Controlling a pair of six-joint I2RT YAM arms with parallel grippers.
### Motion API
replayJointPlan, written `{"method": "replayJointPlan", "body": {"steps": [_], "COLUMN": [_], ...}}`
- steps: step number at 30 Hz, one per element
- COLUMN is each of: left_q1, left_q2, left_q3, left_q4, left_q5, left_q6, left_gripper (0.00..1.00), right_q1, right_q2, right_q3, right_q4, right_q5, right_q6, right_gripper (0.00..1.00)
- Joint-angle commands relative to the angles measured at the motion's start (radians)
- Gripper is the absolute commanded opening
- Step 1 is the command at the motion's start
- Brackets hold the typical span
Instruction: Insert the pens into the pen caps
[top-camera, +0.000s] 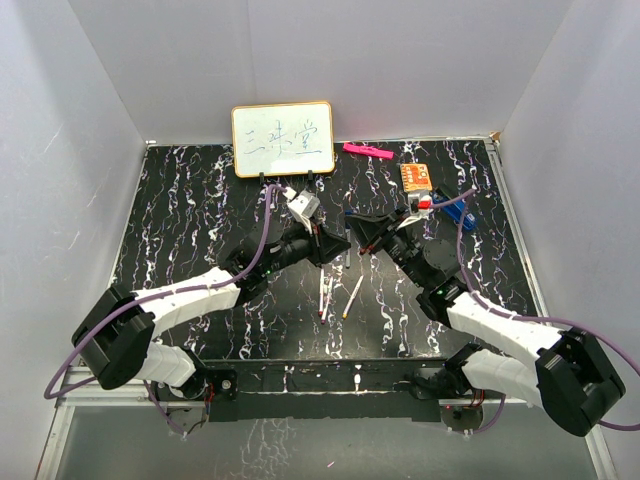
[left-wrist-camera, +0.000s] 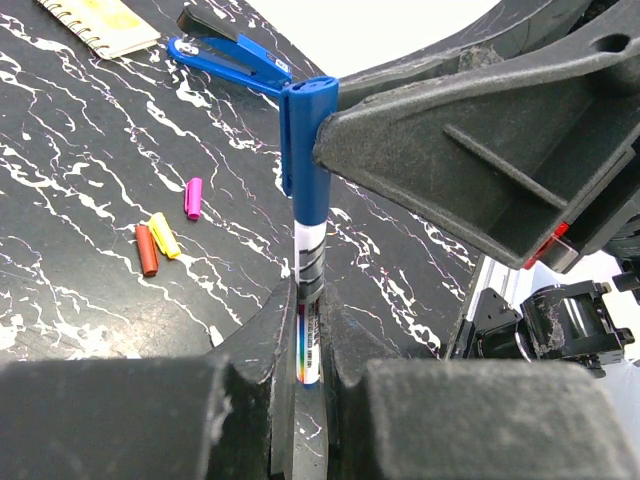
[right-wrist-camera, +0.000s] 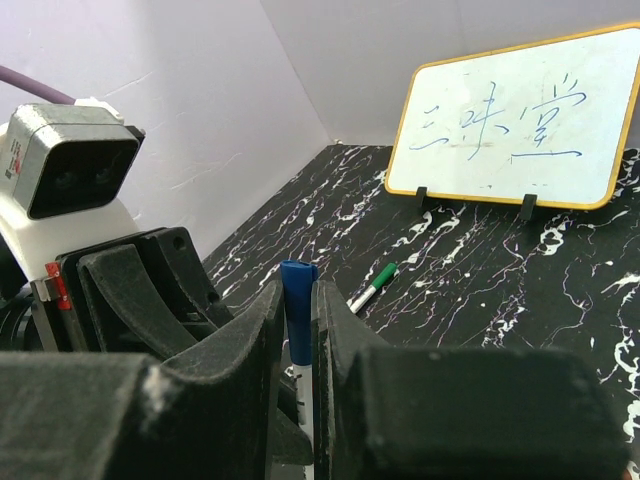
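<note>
My left gripper (left-wrist-camera: 308, 300) is shut on a white-barrelled pen (left-wrist-camera: 309, 345) and holds it above the table. A blue pen cap (left-wrist-camera: 305, 150) sits on the pen's far end. My right gripper (right-wrist-camera: 300, 295) is shut on this blue cap (right-wrist-camera: 298, 310). The two grippers meet tip to tip over the middle of the table, left gripper (top-camera: 340, 245) and right gripper (top-camera: 365, 238). Loose white pens (top-camera: 322, 292) (top-camera: 352, 297) lie just in front of them. A green-capped pen (right-wrist-camera: 373, 288) lies on the table. Purple (left-wrist-camera: 193, 198), yellow (left-wrist-camera: 163, 235) and red (left-wrist-camera: 147, 250) caps lie together.
A small whiteboard (top-camera: 283, 140) stands at the back. A pink marker (top-camera: 367, 151), an orange spiral notebook and a blue stapler (top-camera: 455, 208) lie at the back right. The spiral notebook (left-wrist-camera: 100, 20) shows in the left wrist view. White walls enclose the table.
</note>
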Motion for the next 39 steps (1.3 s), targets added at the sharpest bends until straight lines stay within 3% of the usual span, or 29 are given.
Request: {"method": "replayJointPlan", "body": {"steps": [1, 16, 25, 27, 30, 35, 38, 39], "left_q1": [0.038, 0.093, 0.096, 0.096, 0.096, 0.096, 0.096, 0.096], "left_q2": [-0.069, -0.107, -0.124, -0.142, -0.17, -0.206, -0.212, -0.212], "left_q3": [0.108, 0.093, 0.08, 0.079, 0.063, 0.04, 0.041, 0.043], "left_q4": [0.245, 0.32, 0.223, 0.175, 0.129, 0.083, 0.045, 0.032], "left_q5": [-0.043, -0.022, -0.048, -0.058, -0.069, -0.032, 0.004, 0.011], "left_q6": [0.011, -0.039, 0.009, 0.033, 0.061, 0.085, 0.095, 0.098], "left_gripper": [0.0, 0.0, 0.0, 0.0, 0.0, 0.0, 0.0, 0.0], "right_q1": [0.062, 0.095, 0.096, 0.095, 0.096, 0.095, 0.095, 0.096], "right_q2": [0.028, 0.063, 0.007, -0.024, -0.081, -0.159, -0.182, -0.187], "right_q3": [-0.033, -0.028, 0.0, 0.018, 0.054, 0.117, 0.159, 0.172], "right_q4": [-0.209, -0.311, -0.331, -0.362, -0.407, -0.434, -0.446, -0.447], "right_q5": [-0.072, 0.072, 0.129, 0.169, 0.226, 0.256, 0.249, 0.246], "right_q6": [-0.035, -0.055, -0.05, -0.069, -0.102, -0.137, -0.137, -0.135], "right_gripper": [0.0, 0.0, 0.0, 0.09, 0.39, 0.62, 0.96, 0.98]}}
